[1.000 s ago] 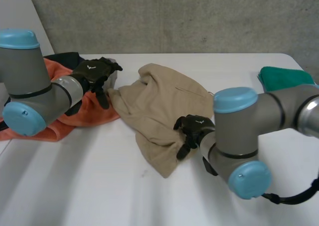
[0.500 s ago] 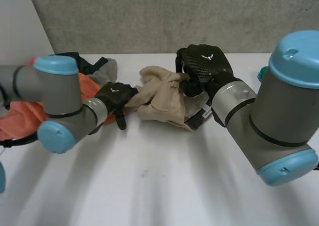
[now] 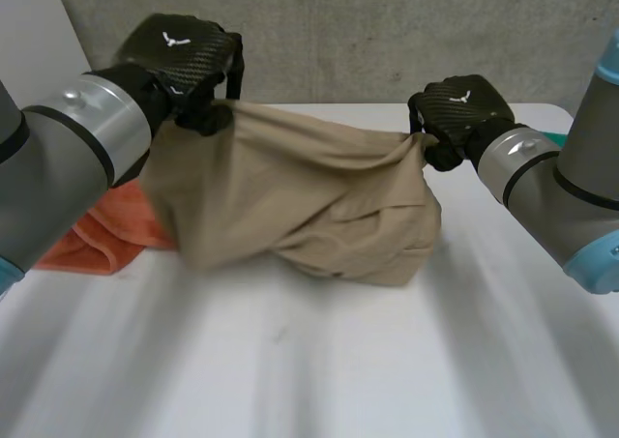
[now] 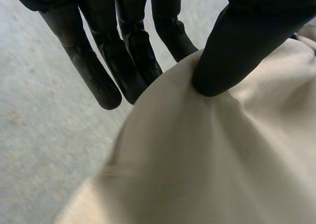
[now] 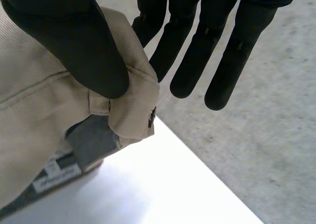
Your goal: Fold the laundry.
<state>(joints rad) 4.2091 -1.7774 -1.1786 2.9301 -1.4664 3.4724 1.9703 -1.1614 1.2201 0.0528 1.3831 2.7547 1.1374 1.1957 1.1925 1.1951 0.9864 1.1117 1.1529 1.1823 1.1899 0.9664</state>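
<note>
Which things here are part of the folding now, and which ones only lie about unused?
In use: beige garment, pinched at one end by the left hand and at the other by the right hand, stretched between them above the table.
Lying about: orange cloth, on the table, partly behind the garment; neither hand touches it.

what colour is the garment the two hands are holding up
Plain tan, with no pattern. The garment shows best in the head view.
</note>
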